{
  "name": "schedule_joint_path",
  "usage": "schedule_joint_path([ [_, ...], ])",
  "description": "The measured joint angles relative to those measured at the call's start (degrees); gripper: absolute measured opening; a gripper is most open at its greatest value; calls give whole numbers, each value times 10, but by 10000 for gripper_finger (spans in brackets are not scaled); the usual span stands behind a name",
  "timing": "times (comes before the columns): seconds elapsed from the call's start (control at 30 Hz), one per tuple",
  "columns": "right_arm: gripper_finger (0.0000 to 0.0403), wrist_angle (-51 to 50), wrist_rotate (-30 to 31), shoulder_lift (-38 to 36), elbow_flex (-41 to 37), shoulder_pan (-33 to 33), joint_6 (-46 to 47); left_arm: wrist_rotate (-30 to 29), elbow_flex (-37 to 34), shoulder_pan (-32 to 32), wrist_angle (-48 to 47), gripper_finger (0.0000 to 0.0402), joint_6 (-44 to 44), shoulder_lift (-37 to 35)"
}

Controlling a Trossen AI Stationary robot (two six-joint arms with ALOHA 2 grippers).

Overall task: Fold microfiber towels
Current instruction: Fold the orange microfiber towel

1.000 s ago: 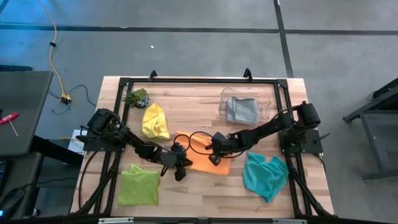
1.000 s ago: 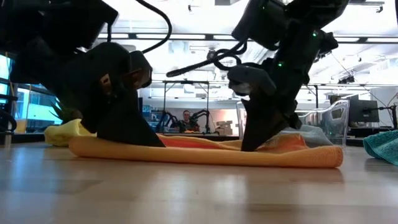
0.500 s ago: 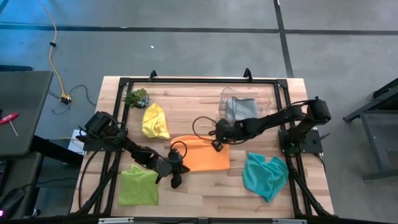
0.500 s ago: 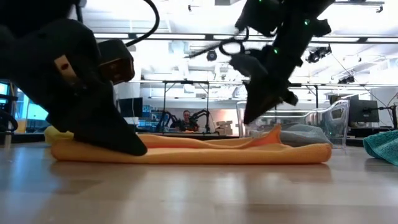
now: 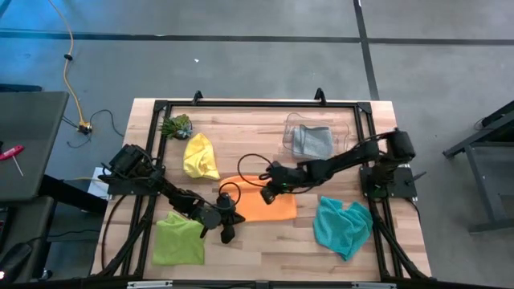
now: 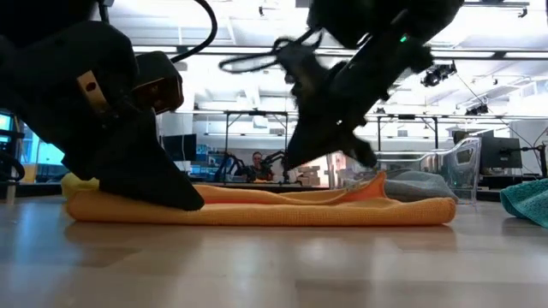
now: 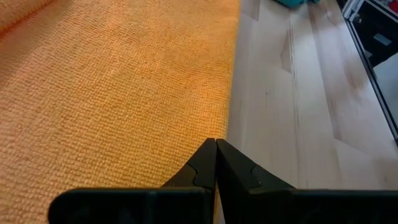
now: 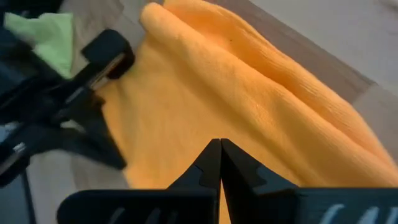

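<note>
- Left tool (image 5: 226, 233) closed, empty, pressing near-left corner of orange towel (image 5: 265, 205).
- Right tool (image 5: 267, 191) closed, empty, above the towel's middle on the bench (image 5: 265, 132).

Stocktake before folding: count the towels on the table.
5: yellow far left, lime near left, orange centre, teal near right, grey in the bin. None seems hidden.

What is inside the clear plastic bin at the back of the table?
The clear bin holds the grey towel, bunched up. Whether anything lies beneath that towel cannot be seen, since it covers the floor of the bin.
</note>
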Motion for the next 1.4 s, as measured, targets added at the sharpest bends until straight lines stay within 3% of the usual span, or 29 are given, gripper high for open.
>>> schedule_joint_path([
  [0.23,0,-54,-16,90,97,0,-4,0,0,0,-2,0,2,0],
  [0.43,0,-91,-38,123,127,-12,1,0,0,0,-2,0,3,0],
  [0.87,0,-85,46,115,135,-79,21,18,0,-1,-5,0,20,0],
  [1.1,0,-120,86,47,135,-106,-45,18,0,-1,-5,0,20,0],
  [1.4,0,-204,70,-75,128,-85,-197,25,0,-1,-5,0,20,0],
])
